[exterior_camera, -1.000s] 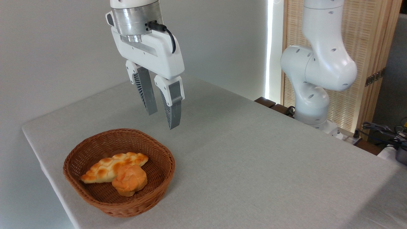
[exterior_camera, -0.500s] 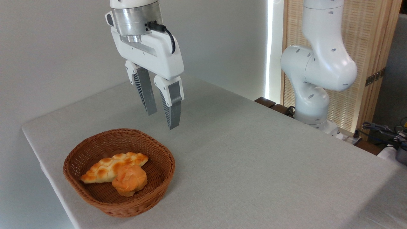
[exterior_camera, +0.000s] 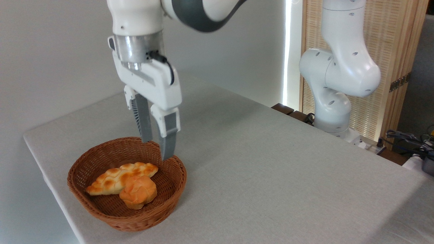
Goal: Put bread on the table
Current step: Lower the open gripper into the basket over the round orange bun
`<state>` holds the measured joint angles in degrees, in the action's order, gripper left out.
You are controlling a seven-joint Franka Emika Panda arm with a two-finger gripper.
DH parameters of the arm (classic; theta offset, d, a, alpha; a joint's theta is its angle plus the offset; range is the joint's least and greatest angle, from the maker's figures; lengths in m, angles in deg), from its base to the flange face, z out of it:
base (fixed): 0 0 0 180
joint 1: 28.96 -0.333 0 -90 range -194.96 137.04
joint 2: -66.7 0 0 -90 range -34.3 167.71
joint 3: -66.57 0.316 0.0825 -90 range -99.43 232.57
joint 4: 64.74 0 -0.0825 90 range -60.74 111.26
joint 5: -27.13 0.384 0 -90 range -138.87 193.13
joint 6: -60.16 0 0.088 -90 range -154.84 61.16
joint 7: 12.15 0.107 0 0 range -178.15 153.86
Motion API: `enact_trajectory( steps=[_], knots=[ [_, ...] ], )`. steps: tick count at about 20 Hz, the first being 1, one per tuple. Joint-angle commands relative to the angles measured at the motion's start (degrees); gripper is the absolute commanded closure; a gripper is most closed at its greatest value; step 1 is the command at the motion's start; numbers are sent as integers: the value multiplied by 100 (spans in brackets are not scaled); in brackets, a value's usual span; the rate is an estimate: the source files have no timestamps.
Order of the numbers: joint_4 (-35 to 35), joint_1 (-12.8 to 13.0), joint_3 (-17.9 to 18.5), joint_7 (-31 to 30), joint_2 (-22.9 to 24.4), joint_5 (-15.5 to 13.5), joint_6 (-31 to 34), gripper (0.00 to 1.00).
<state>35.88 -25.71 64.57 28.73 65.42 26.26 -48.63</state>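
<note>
Bun (exterior_camera: 138, 191) sits in the basket (exterior_camera: 176, 176), below and slightly camera-side of the pincer (exterior_camera: 157, 149), touching the loaf (exterior_camera: 115, 178) beside it. Looks light, soft and squashy, so probably crushes under a hard pinch; lobed top may give uneven contact. Best hold is likely across the paler base sides, gentle squeeze. Pincer hangs over the far rim, fingers fully spread, holding nothing. Table (exterior_camera: 271, 162) right of and beyond it looks free for set-down.

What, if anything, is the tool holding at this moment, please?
Nothing: the tool hangs open above the brown woven basket, clear of the round orange bun.
</note>
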Motion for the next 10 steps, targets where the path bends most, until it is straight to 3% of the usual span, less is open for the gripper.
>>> enact_trajectory(
  steps=[1,10],
  knots=[
    [422,27,-73,-18,41,-10,-756,0],
    [1011,35,-187,-10,-223,51,-2171,0]
  ],
)
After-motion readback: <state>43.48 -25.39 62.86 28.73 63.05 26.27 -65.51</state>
